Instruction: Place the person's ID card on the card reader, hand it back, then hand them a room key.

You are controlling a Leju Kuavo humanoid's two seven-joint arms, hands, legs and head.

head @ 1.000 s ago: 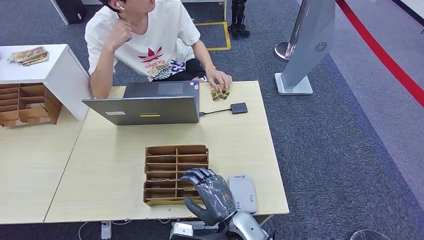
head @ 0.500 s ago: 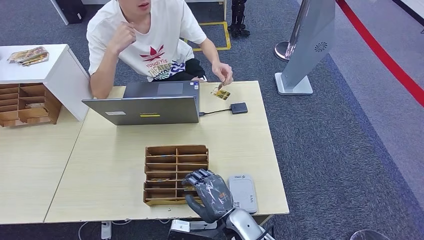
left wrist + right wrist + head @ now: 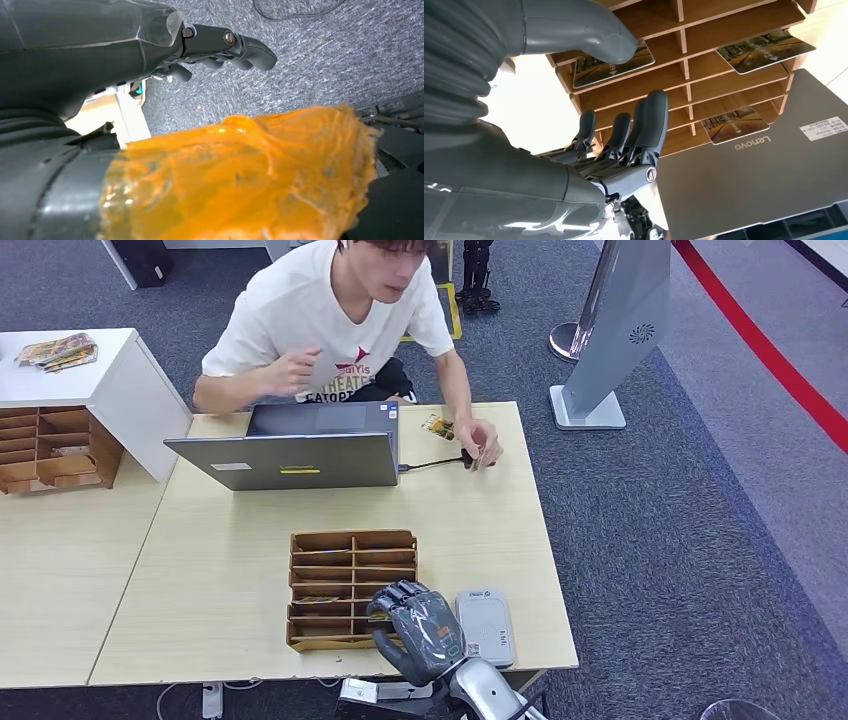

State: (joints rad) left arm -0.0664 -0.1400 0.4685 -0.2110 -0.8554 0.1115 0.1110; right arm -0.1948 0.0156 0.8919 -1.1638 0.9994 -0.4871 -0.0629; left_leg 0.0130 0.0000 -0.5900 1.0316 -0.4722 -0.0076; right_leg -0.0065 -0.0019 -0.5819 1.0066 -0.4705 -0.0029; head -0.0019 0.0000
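My right hand hovers at the table's near edge, over the near right corner of the wooden slotted organizer. It holds nothing, and its fingers and thumb stand apart. Room key cards lie in several organizer slots. Just right of the hand lies a grey-white card reader. Across the table the person leans forward, with one hand on a small black box cabled to the laptop. A patterned card lies beside that hand. My left hand hangs over the carpet, holding nothing.
A second wooden organizer and a white cabinet stand at the left. A grey kiosk stand rises on the carpet right of the table. Bare tabletop lies between the laptop and the near organizer.
The person has leaned forward and moved the hand from the patterned card to the black box. My right hand has lowered slightly.
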